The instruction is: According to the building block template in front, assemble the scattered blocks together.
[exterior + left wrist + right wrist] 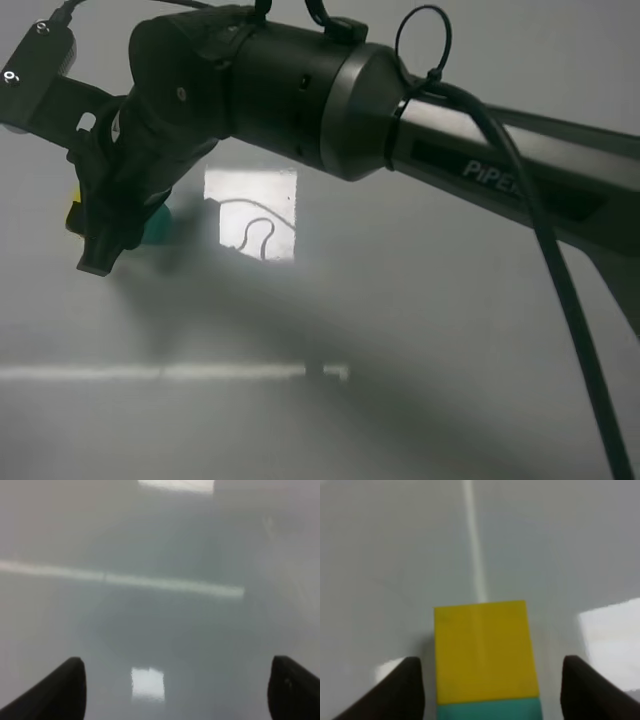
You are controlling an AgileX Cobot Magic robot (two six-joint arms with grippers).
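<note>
One piece of writing can be read: pale letters "PiPE" [490, 172] on the tube of the right arm [300, 80]. The rest of the word is cut off by a black cable [560, 290] crossing it. A black zip tie [424, 45] loops up where that cable meets the arm's collar. The arm reaches from the right across to the left side of the grey surface [420, 330].

Under its wrist a yellow block [482, 650] and a teal block [487, 711] sit flush, face to face, on the left part of the surface. From above only a sliver of yellow shows left of the wrist and a bit of teal right of it. Whether the pair is one fused bar or two separate cubes, I cannot tell. The right claw [491, 665] stands spread, one finger on each side of the pair. A strip of bare surface shows between each finger and the yellow block, so it grips nothing.

Just right of the teal block lies a bright rectangular reflection [250, 215] with a dark curl across it. A pale stripe [170, 372] runs left to right on the near part of the surface.

The left claw [177, 677] is apart as well, with only blurred grey surface between its black fingertips [65, 690].
</note>
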